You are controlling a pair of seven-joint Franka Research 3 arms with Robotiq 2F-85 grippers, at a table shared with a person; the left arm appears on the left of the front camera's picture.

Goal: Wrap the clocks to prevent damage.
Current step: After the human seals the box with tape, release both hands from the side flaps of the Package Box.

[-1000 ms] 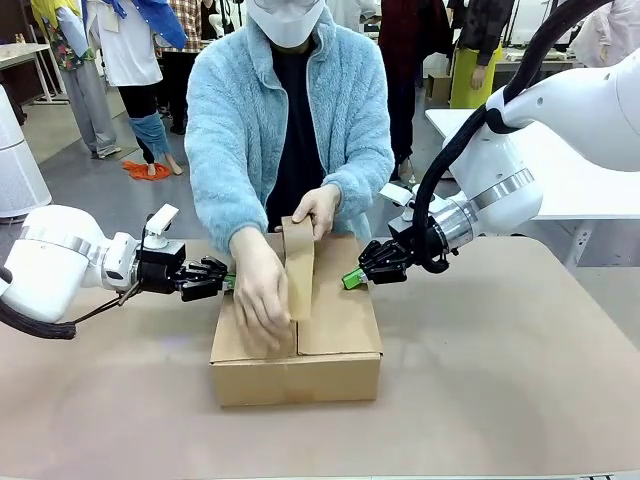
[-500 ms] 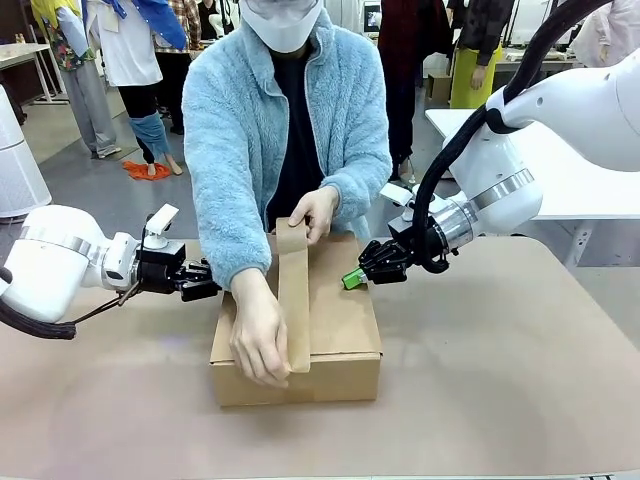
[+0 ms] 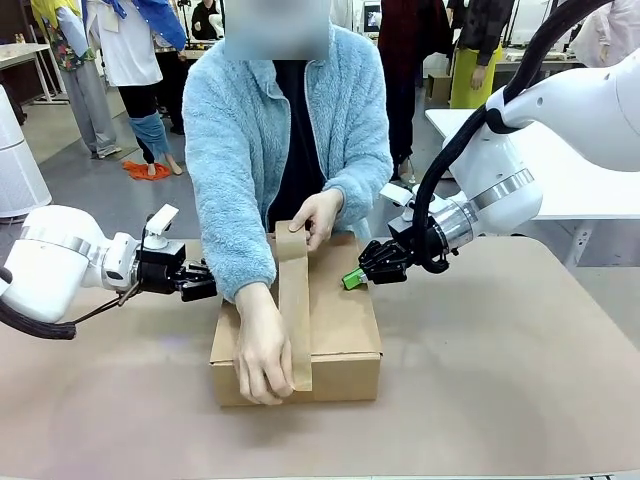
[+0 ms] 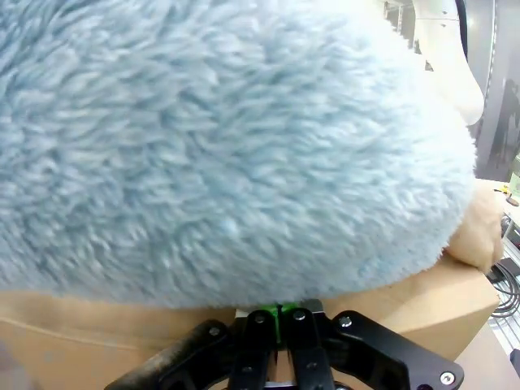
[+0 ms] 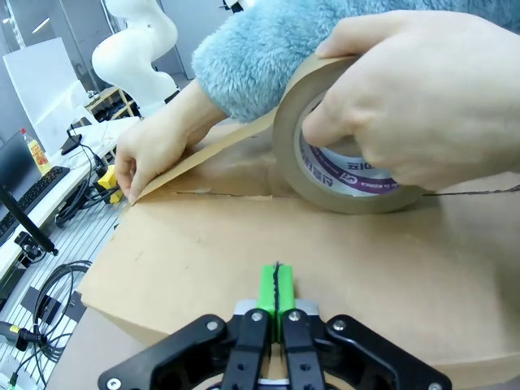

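Front view: a closed cardboard box (image 3: pixel 340 320) stands in the middle of the pale brown desk (image 3: pixel 500 390); what it holds is hidden. A person in a fluffy blue sleeve (image 3: pixel 225 200) stands at the far side. The near hand (image 3: pixel 262 360) presses the end of a brown tape strip (image 3: pixel 294 310) over the box's front edge. The far hand (image 3: pixel 318 215) holds the tape roll (image 3: pixel 289 235) at the back edge. The strip runs along the middle of the lid. The left claw (image 3: pixel 200 283) is at the box's left side, its tips behind the sleeve. The right claw (image 3: pixel 352 278) is at the box's right side, green pads together and holding nothing. Behind the desk there is a grey floor, a white table (image 3: pixel 590 190) on the right and other people standing.

Left wrist view: the blue sleeve (image 4: pixel 227 146) is very close to the camera. Under it lies the box top (image 4: pixel 422 301). The left claw (image 4: pixel 279 313) has its pads pressed together, nothing between them.

Right wrist view: the right claw (image 5: pixel 276 294) is closed and empty, low over the box top (image 5: pixel 187 260); I cannot tell if it touches. One hand (image 5: pixel 422 89) grips the roll (image 5: pixel 341 183), which rests on the lid. The strip (image 5: pixel 219 150) stretches from it to the other hand (image 5: pixel 150 158). Farther off are a white arm (image 5: pixel 138 41), a keyboard (image 5: pixel 32 191) and cables (image 5: pixel 49 292).
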